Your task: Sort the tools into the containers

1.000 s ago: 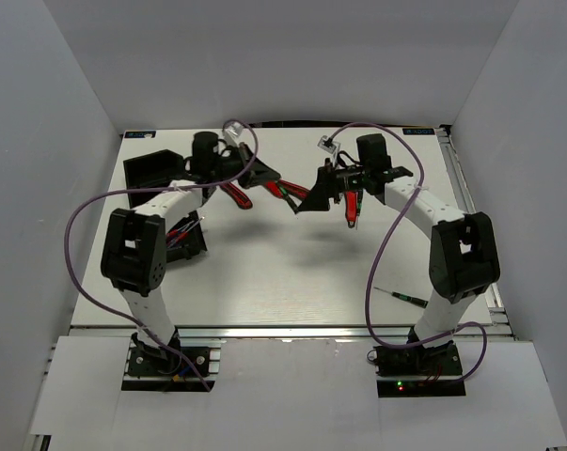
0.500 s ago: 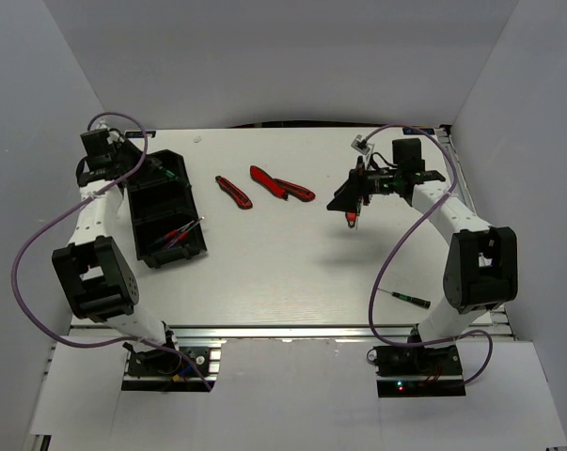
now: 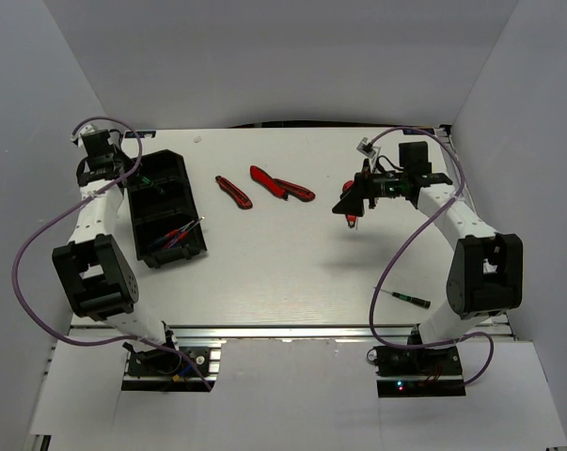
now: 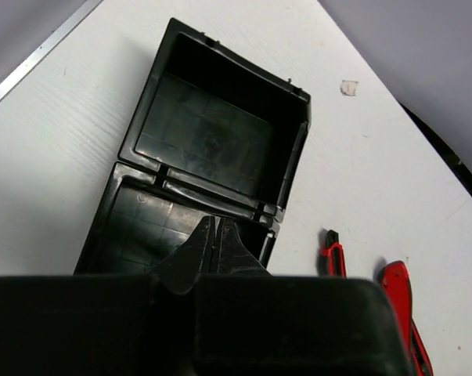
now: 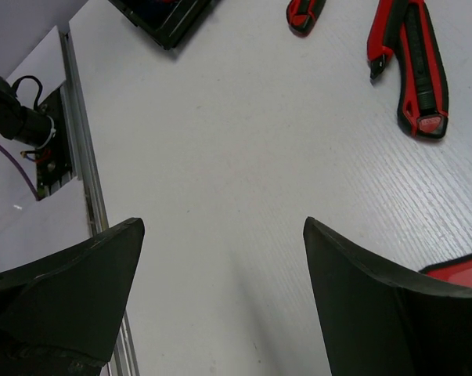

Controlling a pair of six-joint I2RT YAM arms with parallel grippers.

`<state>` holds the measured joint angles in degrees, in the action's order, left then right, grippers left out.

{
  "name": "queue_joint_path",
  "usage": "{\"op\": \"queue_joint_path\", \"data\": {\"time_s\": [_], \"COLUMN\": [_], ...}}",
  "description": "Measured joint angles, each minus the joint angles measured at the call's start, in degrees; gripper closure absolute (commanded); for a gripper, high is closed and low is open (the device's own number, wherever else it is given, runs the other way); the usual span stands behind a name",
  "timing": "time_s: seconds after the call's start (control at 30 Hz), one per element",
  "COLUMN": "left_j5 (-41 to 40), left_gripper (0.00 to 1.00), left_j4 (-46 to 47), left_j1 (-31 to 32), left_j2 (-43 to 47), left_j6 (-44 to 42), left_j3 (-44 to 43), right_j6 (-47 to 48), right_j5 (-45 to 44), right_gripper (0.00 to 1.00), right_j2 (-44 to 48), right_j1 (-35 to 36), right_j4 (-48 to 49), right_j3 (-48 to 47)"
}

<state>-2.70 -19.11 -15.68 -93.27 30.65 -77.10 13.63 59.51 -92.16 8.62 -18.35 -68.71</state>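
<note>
Mostly unsorted: tools spread over the tabletop, bins by the left edge

On the white tabletop (image 3: 292,272), two black bins (image 4: 212,141) sit touching, one behind the other, along the left edge and closer to the far left corner. Both are open-topped rectangles with sloping walls and smooth, dark floors. The near bin (image 3: 151,240) holds thin screwdrivers (image 3: 181,232) with red and blue handles, lying diagonally across it.

A red knife (image 3: 233,191) with a black end lies just right of the bins, toward the far edge. Near it but apart lie two more red-and-black knives, close together at an angle. A single thin screwdriver (image 3: 402,297) with a black-and-green handle lies well apart from the rest, toward the near right corner.

The left fingers (image 4: 203,249) are closed on a thin black-and-green screwdriver. They hang by the far left corner, and in the left wrist view their tips point toward the bins.

The right fingers (image 5: 71,290) stand spread wide above the tabletop, toward the far right, and only bare tabletop shows between them. A red-handled tool (image 5: 461,274) shows partly behind one of these fingers. Most of it is hidden, so its kind cannot be told, nor whether it touches that finger.
</note>
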Motion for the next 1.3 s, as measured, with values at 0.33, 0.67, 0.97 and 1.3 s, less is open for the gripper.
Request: {"op": "queue_joint_path", "data": {"time_s": [0.33,0.67,0.97,1.3], "left_j5": [0.0,-0.8,13.9,33.1], "left_gripper": [0.26,0.08,0.02,0.02], "left_j4": [-0.3,-3.0,2.2,9.7], "left_j1": [0.0,-1.5,-2.1,2.4], "left_j2": [-2.2,-0.7,9.8,12.3], "left_j6": [0.1,0.8,4.7,9.8], "left_j3": [2.6,3.6,9.4,16.7], "right_j6": [3.3,2.4,-7.8,-13.1], "right_j5": [-2.2,-12.8,-37.5,-54.4], "right_gripper": [0.11,0.11,0.17,0.30], "right_j2": [0.7,0.7,-4.1,-15.9], "right_j1": [-2.1,-2.6,-1.8,1.1], "right_j4": [-3.5,-4.0,-1.1,-0.9], "right_j3": [0.2,0.3,-1.2,-7.3]}}
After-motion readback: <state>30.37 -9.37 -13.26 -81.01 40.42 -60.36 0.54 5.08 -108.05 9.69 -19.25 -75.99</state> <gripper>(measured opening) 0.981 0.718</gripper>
